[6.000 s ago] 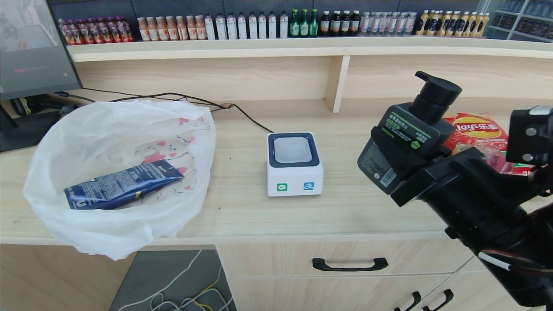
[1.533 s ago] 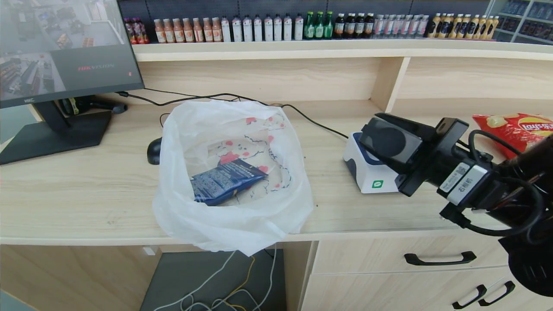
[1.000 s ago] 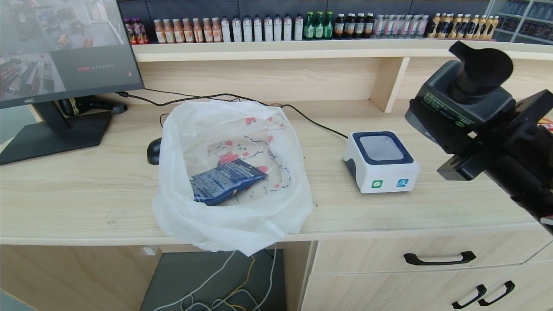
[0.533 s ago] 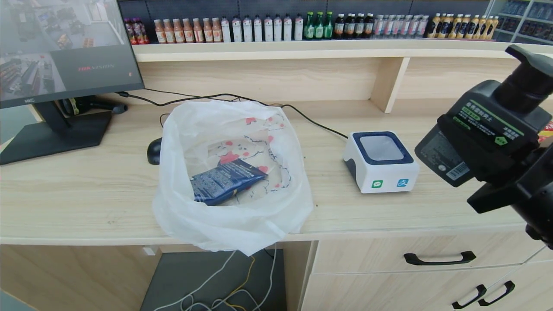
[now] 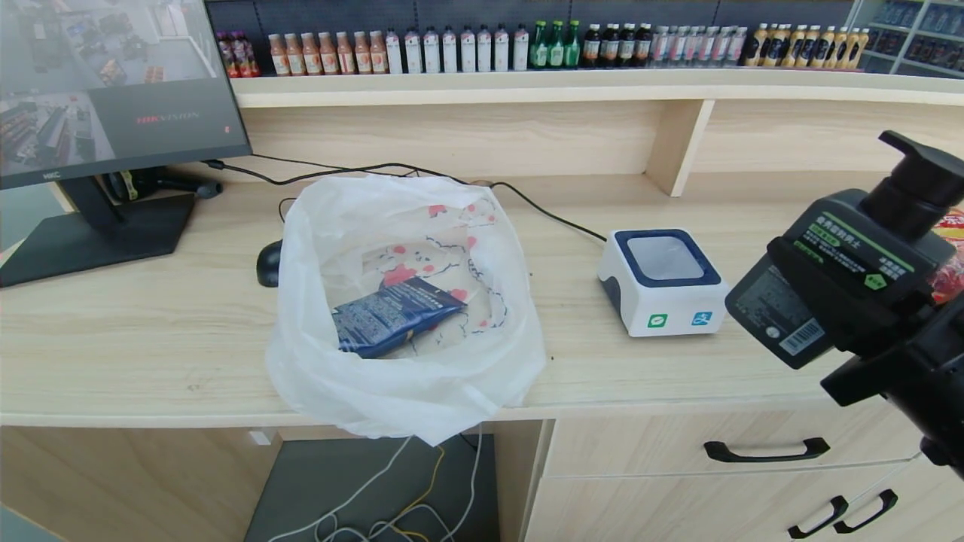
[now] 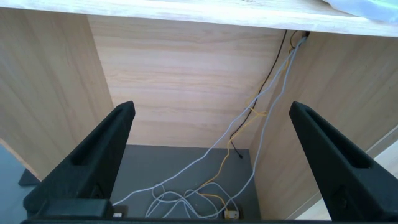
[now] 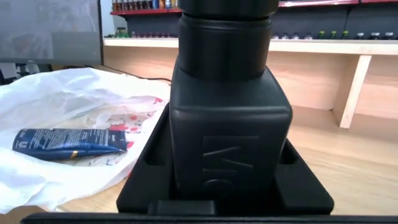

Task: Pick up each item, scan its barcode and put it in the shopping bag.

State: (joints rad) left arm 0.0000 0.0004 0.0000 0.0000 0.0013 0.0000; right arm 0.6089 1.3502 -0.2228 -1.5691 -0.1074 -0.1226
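Observation:
My right gripper (image 5: 874, 350) is shut on a black pump bottle (image 5: 840, 275), held tilted in the air at the right, above the counter's front edge. Its barcode label (image 5: 798, 336) faces left and forward, to the right of the white scanner box (image 5: 663, 282). In the right wrist view the bottle (image 7: 227, 124) stands between the fingers (image 7: 146, 165). The white shopping bag (image 5: 354, 376) lies open mid-counter with a blue pouch (image 5: 392, 316) inside. My left gripper (image 6: 211, 155) hangs open under the counter, holding nothing.
A red chips bag (image 5: 950, 248) lies behind the bottle at the right edge. A monitor (image 5: 113, 83), a mouse (image 5: 267, 263) and a handheld scanner (image 5: 162, 183) sit at the left. Cables (image 6: 249, 124) hang below the counter. Drawers (image 5: 764, 450) front the right side.
The bottle went from lying over the scanner to raised up at the right, then came down and tipped so its barcode label shows. In the last half second it sank slightly.

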